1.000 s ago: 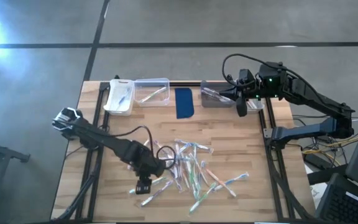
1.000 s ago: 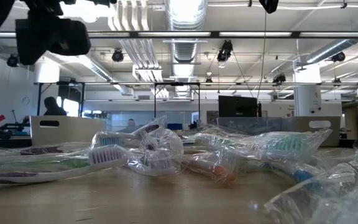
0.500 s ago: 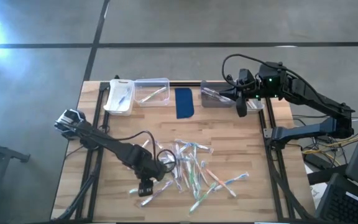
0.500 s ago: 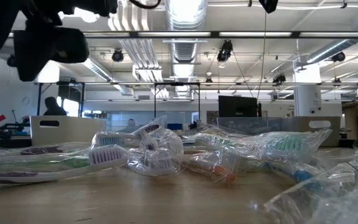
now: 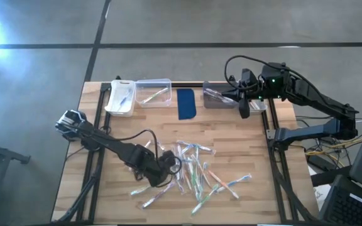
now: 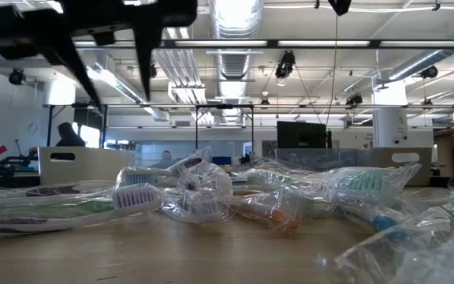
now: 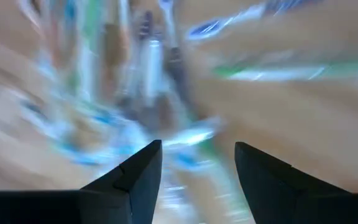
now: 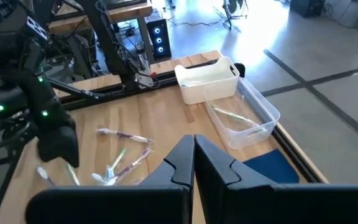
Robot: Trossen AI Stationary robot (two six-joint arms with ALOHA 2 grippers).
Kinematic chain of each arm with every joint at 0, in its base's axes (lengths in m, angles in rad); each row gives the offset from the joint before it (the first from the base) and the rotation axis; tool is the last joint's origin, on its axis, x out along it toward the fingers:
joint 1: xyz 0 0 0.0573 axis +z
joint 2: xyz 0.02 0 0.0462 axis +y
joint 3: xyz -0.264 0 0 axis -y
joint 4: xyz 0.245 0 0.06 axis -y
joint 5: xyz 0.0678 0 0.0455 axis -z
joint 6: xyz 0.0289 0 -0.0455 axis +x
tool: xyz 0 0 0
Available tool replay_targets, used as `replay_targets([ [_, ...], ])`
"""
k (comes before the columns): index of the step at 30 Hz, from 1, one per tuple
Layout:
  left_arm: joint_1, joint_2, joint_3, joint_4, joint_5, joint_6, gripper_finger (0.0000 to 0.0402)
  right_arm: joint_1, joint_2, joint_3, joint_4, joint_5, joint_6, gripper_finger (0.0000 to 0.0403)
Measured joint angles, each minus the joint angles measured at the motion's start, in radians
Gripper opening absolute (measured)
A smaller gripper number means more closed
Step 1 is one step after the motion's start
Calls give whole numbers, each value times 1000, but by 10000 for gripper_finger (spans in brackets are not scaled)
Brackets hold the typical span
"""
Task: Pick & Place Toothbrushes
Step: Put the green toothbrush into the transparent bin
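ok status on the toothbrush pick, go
Left gripper open, over the toothbrushes pile. Right gripper shut, parked by the grey bin. Nothing held, nothing blocking.

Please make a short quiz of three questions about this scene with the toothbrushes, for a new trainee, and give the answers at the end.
1. True or false: the left gripper is closed on a toothbrush.
2. Which container at the table's far edge sits farthest left in the high view? A) white bin B) clear bin C) grey bin
3. What lies flat between the clear bin and the grey bin?

Key:
1. False; its fingers are open above the toothbrushes.
2. A
3. The dark blue pad.
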Motion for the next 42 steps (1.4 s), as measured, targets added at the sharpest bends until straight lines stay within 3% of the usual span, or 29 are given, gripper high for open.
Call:
replay_targets([
  [3,-1,0,0,33,-24,240,206,0,0,0,0,0,-36,8],
  [5,-2,0,4,35,-26,311,206,0,0,0,0,0,-67,8],
  [10,-26,-4,5,19,-26,365,206,0,1,0,0,0,-167,8],
  [13,-46,-28,-4,-86,-9,426,206,0,1,0,0,0,-188,8],
  [16,-52,-85,-39,-183,40,505,205,0,1,0,-1,0,-181,8],
  [20,-73,-127,-72,-191,124,569,202,0,1,0,-2,0,-150,8],
  [29,-83,-129,-122,-39,124,740,202,0,1,0,-2,0,-149,8],
  [32,-87,-121,-135,19,177,790,202,0,0,0,-2,0,-150,8],
  [42,-129,-102,-202,129,223,809,202,0,0,0,-2,0,-148,8],
])
